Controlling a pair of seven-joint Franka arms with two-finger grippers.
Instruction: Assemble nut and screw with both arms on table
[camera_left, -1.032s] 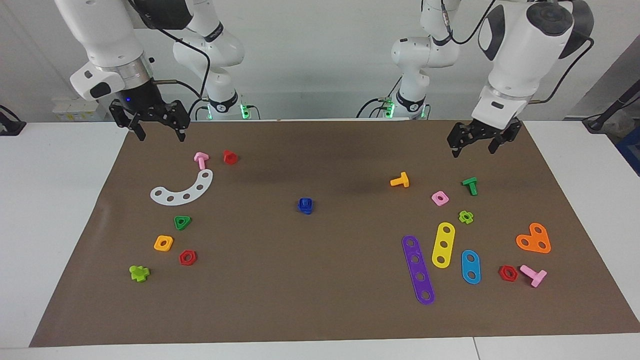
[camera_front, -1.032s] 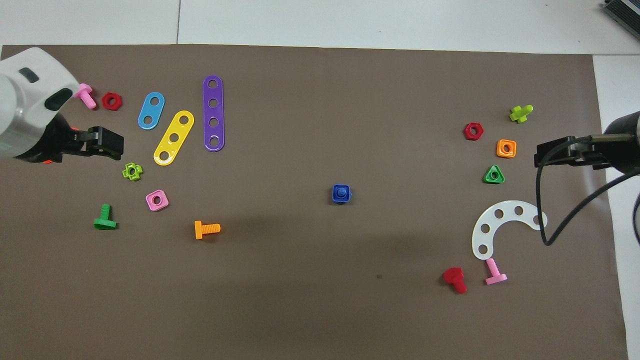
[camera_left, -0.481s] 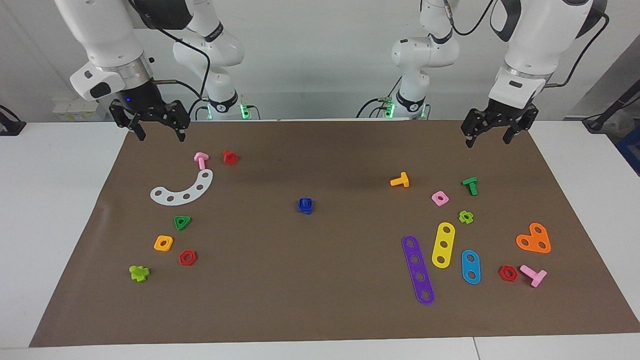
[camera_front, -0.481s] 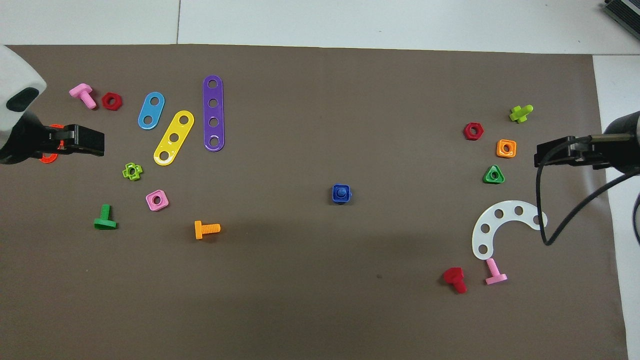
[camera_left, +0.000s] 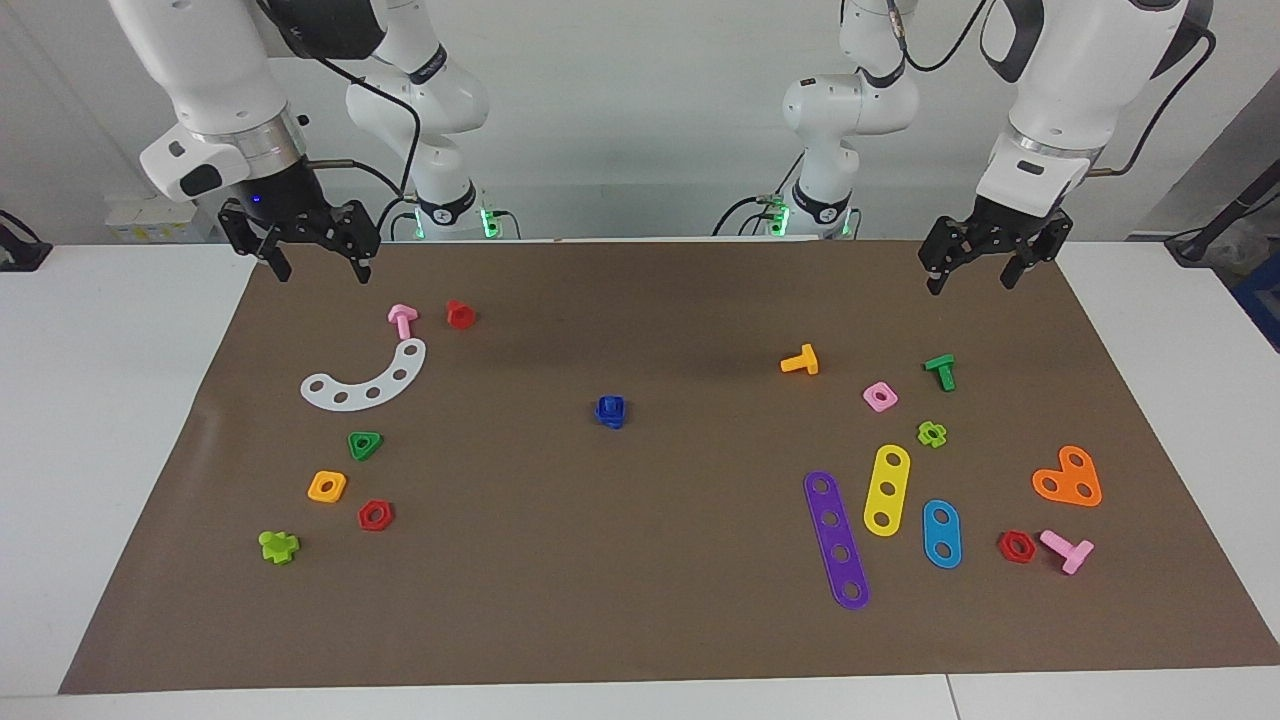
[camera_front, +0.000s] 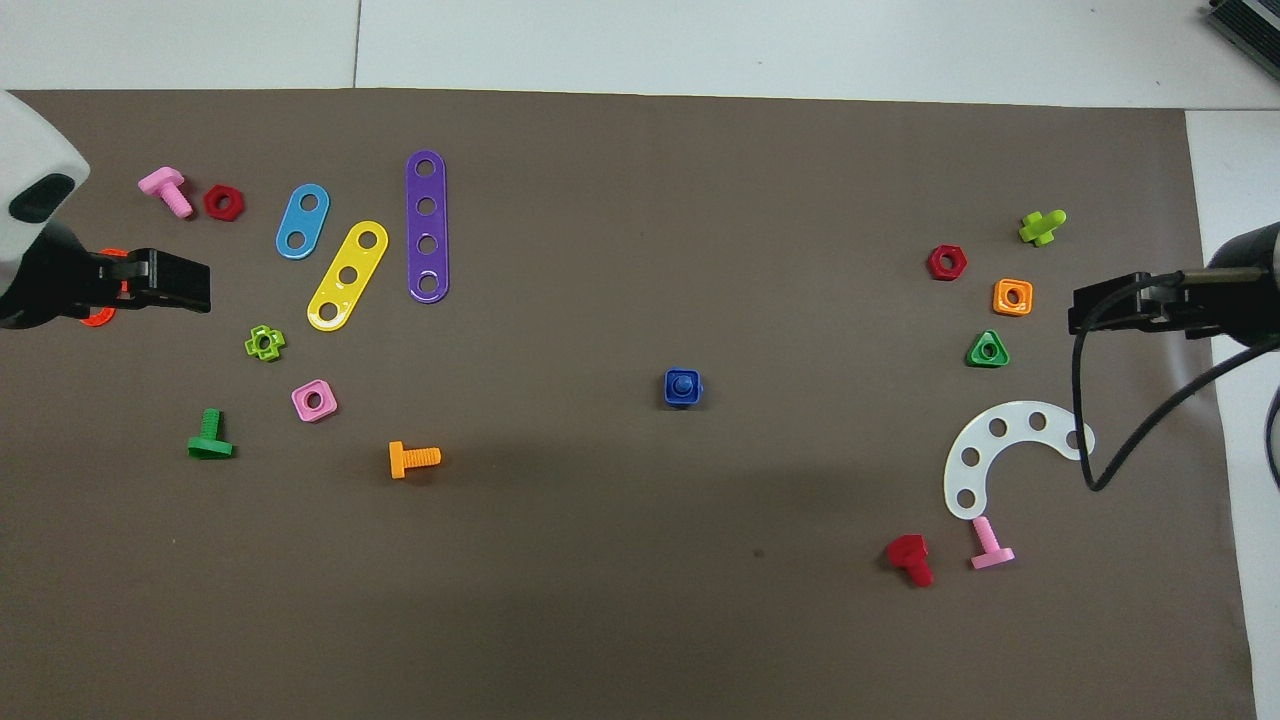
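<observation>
The dark blue nut (camera_left: 610, 411) sits mid-mat with the dark blue screw (camera_front: 682, 383) through its hole, stem up; they stand joined as one piece, and nothing touches them. The nut also shows in the overhead view (camera_front: 671, 397). My left gripper (camera_left: 985, 268) is open and empty, raised over the mat at the left arm's end; it also shows in the overhead view (camera_front: 190, 285). My right gripper (camera_left: 320, 265) is open and empty, raised over the mat at the right arm's end; it also shows in the overhead view (camera_front: 1085, 308).
The brown mat (camera_left: 640, 580) holds loose toy parts. Toward the left arm's end lie an orange bolt (camera_left: 800, 361), a pink nut (camera_left: 880, 397), a green bolt (camera_left: 940, 371) and several flat strips. Toward the right arm's end lie a white curved strip (camera_left: 365, 382), a pink bolt (camera_left: 402, 320) and a red bolt (camera_left: 460, 314).
My left gripper has risen and drawn back toward the left arm's end over the last second, then held still. The right arm and the blue piece have not moved.
</observation>
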